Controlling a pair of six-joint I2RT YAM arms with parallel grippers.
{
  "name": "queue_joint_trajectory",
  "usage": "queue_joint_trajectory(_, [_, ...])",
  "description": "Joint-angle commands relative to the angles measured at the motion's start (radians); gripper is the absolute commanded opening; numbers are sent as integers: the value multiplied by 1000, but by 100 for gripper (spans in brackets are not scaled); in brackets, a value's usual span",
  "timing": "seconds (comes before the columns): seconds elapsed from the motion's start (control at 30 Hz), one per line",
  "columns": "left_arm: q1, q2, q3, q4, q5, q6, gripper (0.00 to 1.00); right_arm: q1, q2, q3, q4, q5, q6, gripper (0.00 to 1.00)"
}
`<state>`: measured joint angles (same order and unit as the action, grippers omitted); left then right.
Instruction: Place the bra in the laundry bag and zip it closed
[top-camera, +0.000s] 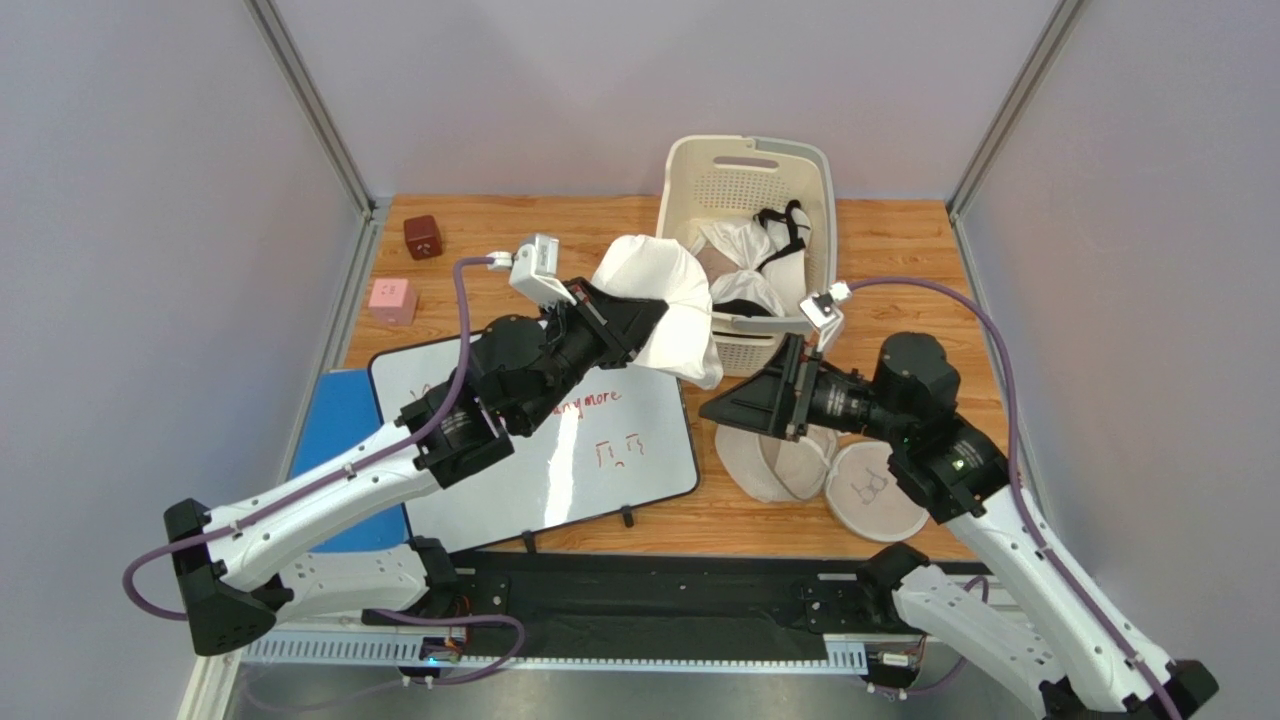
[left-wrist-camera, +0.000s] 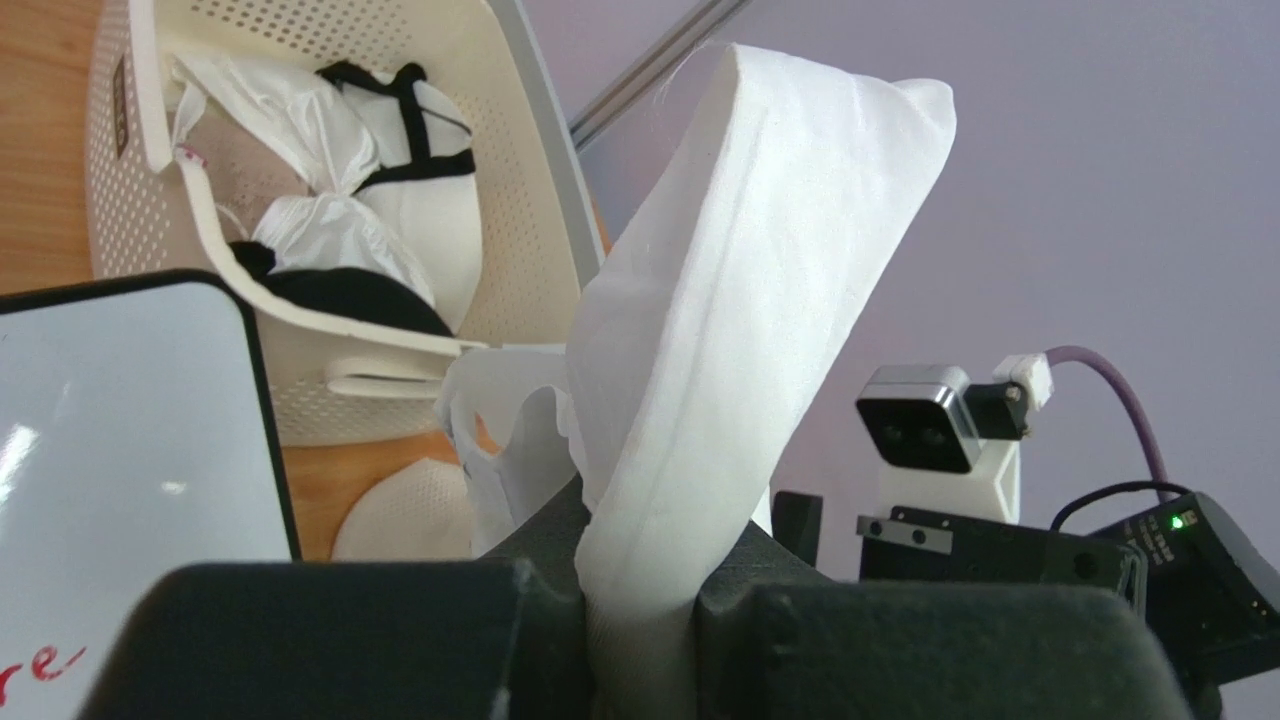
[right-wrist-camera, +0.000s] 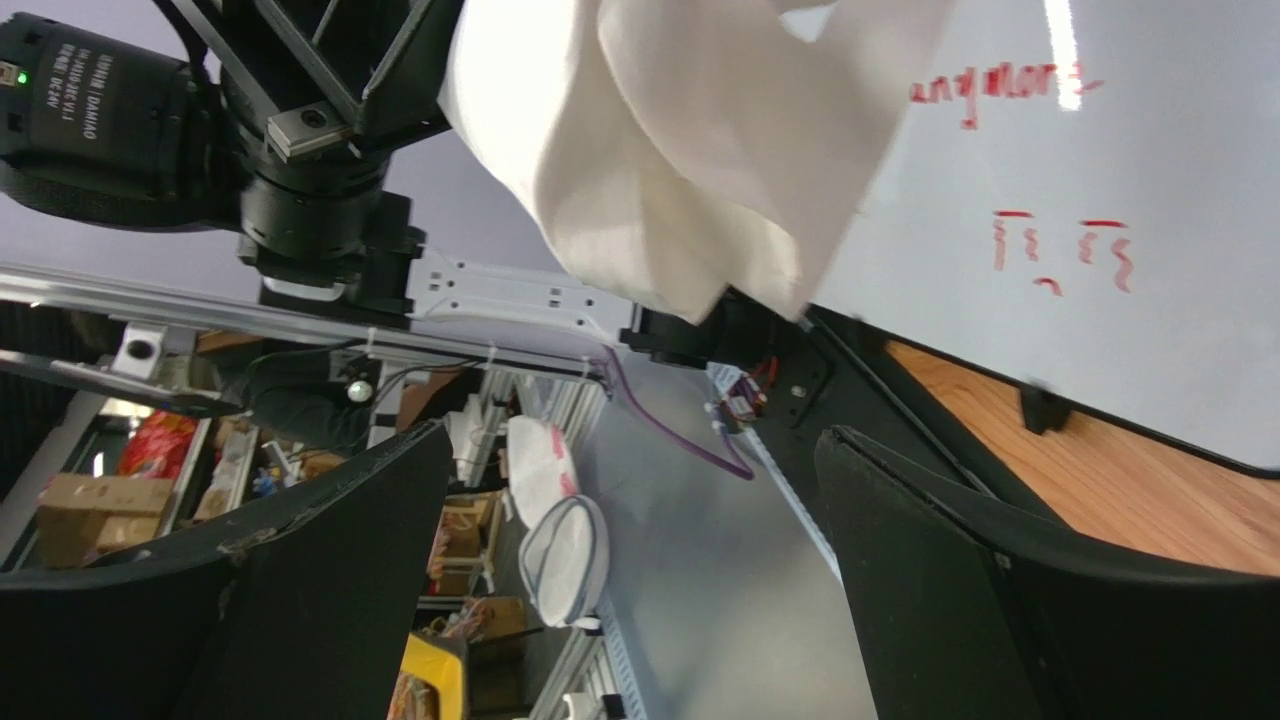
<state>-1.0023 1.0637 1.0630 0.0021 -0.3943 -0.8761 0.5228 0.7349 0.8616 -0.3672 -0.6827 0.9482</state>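
I have the left fingers (left-wrist-camera: 346, 638) clamped tight on the bra (left-wrist-camera: 736, 300). A fold of its white padded fabric is pinched in the slot between them, and the rest of the garment stands up out of the grip and droops over past the fingertips. From overhead I see the bra held clear of the table (top-camera: 902, 255), above the far edge of the whiteboard (top-camera: 496, 480) and just in front of the cream slatted basket (top-camera: 706, 165).

My right fingers (right-wrist-camera: 1037, 600) are spread wide with nothing between them. They point toward the left fingers, and the bra hangs just ahead of their tips without touching them. On the right wrist camera its lower edge fills the upper middle of the view.

The laundry bag (top-camera: 864, 503) lies on the table, opened out into its two round halves. It is below the right arm, behind the right fingers on their wrist side, and well apart from the bra.

The basket sits beyond both pairs of fingers and holds a black-strapped garment (top-camera: 781, 225) and some white cloth. A pink block (top-camera: 394, 300) and a brown block (top-camera: 422, 236) sit on the table off to the left of the left fingers.
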Motion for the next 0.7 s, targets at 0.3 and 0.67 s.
queue_joint_trajectory(0.3, [-9,-97,-107,308,-55,25,0,203,130,65,327,339,147,97])
queue_joint_trajectory(0.67, [-9,-154,-178,354,20,23,0,213,205,73,478,354,282,89])
